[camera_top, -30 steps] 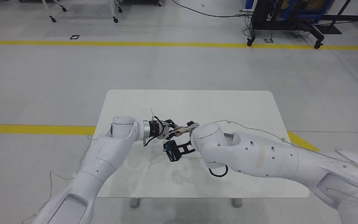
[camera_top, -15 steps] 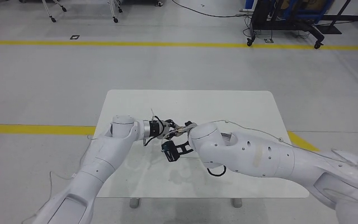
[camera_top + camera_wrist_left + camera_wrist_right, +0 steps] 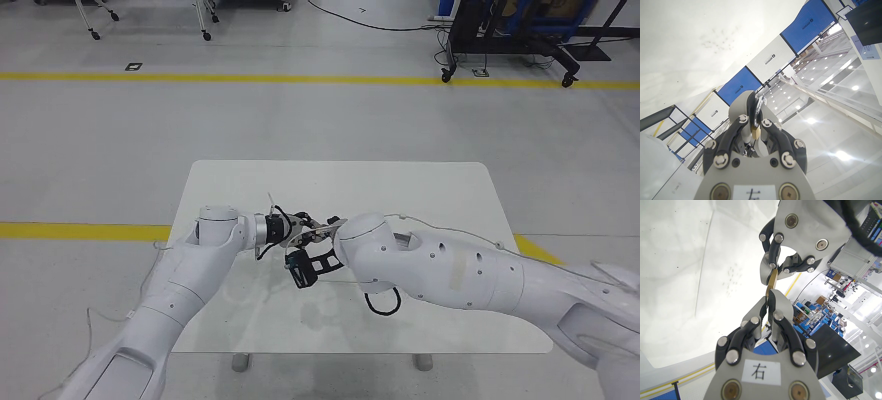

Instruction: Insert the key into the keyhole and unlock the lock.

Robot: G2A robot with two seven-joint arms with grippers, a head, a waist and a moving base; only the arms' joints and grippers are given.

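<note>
The white table (image 3: pixel 430 190) sat in the middle of the top view on a pale grey floor (image 3: pixel 120 150) crossed by a yellow line (image 3: pixel 300 77) near the upper edge, with a black wheeled cart (image 3: pixel 510 40) in the upper right corner. Both arms met over the left half of the tabletop. In the left wrist view, the left gripper (image 3: pixel 757 106) was closed tightly on the lock (image 3: pixel 755 133) at lower centre of the frame. The brass body sat between the fingertips and the silver shackle stood up from it. In the right wrist view, the right gripper (image 3: pixel 769 296) was pinched shut on the key (image 3: pixel 768 292) at centre frame. Only a small brass bit showed past its tips, touching the near end of the lock (how far the blade had gone into the keyhole could not be told). The tabletop behind the two grippers carried a scatter of small dark specks. Blue and white wall panels (image 3: pixel 770 58) ran diagonally across the left wrist view, and racks of blue bins (image 3: pixel 810 313) filled the right middle of the right wrist view.
</note>
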